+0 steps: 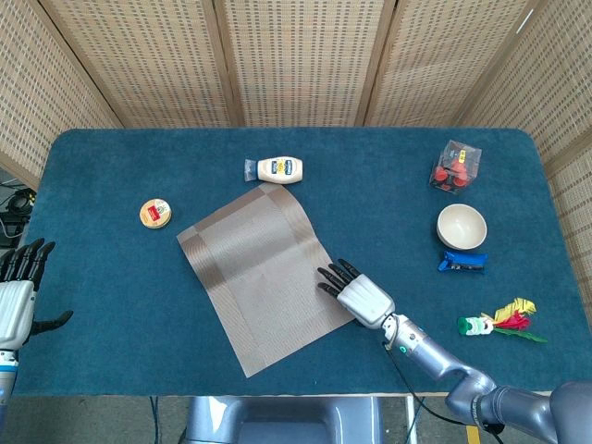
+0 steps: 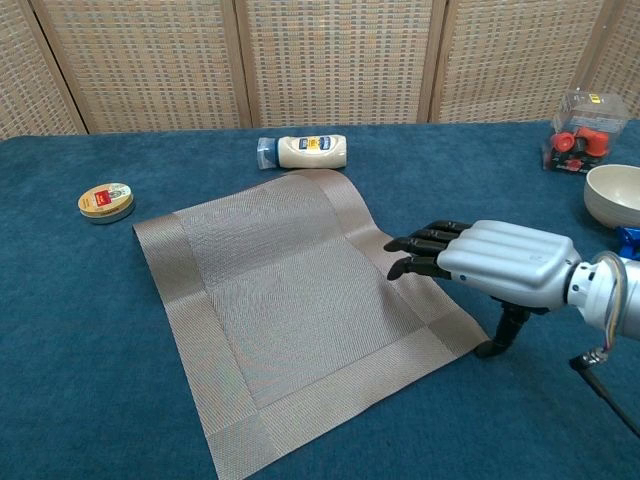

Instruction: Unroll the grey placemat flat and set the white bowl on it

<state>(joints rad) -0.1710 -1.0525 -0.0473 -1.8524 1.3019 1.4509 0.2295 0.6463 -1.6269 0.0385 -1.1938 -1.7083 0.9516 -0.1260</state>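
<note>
Grey placemat (image 1: 266, 273) lies spread flat in middle of blue table (image 1: 111, 166), far edge curled up a bit beside mayo bottle (image 1: 278, 169). White bowl (image 1: 461, 225) sits off mat, well to its right, just behind blue packet (image 1: 462, 263). Right hand (image 1: 358, 296) palm down over mat's right edge, fingers apart, holding nothing. Left hand (image 1: 17, 301) at table's left edge, fingers apart, nothing in it. Round tin (image 1: 155, 214) left of mat. Clear box with red things (image 1: 455, 166) at far right.
</note>
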